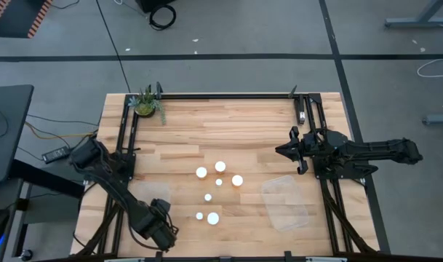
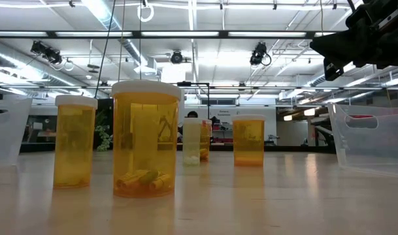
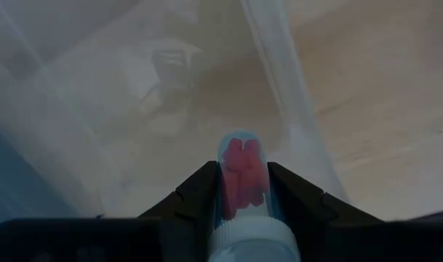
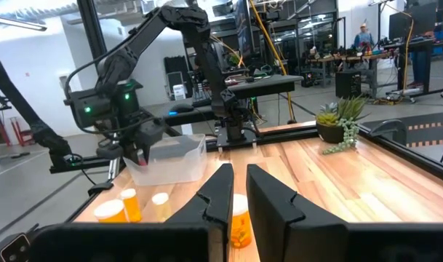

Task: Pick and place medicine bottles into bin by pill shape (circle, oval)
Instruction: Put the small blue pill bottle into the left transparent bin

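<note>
Several medicine bottles with white caps stand on their bases mid-table (image 1: 219, 182); in the low view they show orange bodies (image 2: 145, 140). My left gripper (image 1: 163, 234) is near the table's front left, over a clear bin (image 1: 154, 193). It is shut on a clear bottle of pink pills (image 3: 243, 173). It also shows in the right wrist view (image 4: 137, 151), at that bin (image 4: 172, 161). My right gripper (image 1: 281, 151) is raised at the table's right, shut and empty, with its fingers (image 4: 239, 182) pointing toward the bottles. My left gripper pinches the bottle's clear body (image 3: 243, 185) between its two fingers (image 3: 199, 195). The bottle lies along the fingers, its white cap (image 3: 252, 236) toward the wrist and its base pointing away. It is lifted clear, over the clear bin's floor (image 3: 170, 94).
A second clear bin (image 1: 286, 201) lies right of the bottles, near my right arm; it also shows in the low view (image 2: 372, 138). A green potted plant (image 1: 146, 104) stands at the far left corner. Dark frame rails (image 1: 126, 138) run along the table's sides and far edge.
</note>
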